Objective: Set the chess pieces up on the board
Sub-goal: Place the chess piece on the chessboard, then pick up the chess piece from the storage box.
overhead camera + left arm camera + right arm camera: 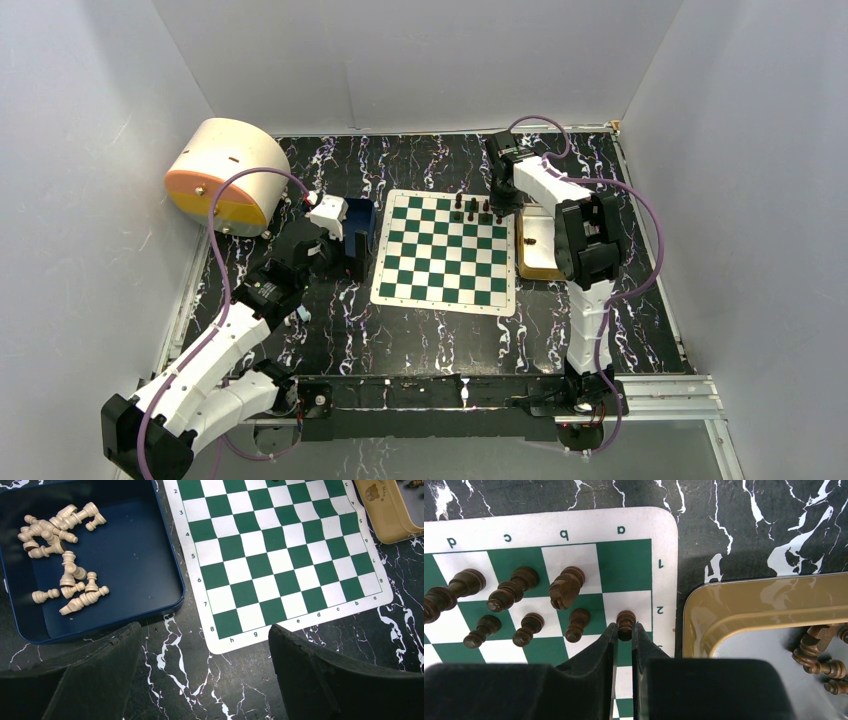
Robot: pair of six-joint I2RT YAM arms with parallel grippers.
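Over on the right side we have the right claw [624, 630] down at the far right corner of the board [624, 562], and its two black fingers are pressed in tight on a dark pawn [626, 620], pinching it just under the head. That pawn sits on the white square in the second row of the a-file, right at the board's edge. Beside it we see three more pawns [527, 628] lined up along that same row, and behind them the taller dark pieces [566, 586] stand on the first row, on the b, c and d files, with the top of the d-file piece cut off at the left edge of the wrist view. Just off the board's right border lies the gold tray [724, 605], and in its corner we can make out a few dark pieces lying on their sides. Now to the left arm: the left claw [204, 630] hangs above the black marbled table [190, 690] near the board's h-file corner, fingers spread wide apart and gripping nothing. Under its camera sits the blue tray [172, 575], just beside the board's left border, with a heap of cream pieces [65, 555] tumbled on their sides in the tray's far half.
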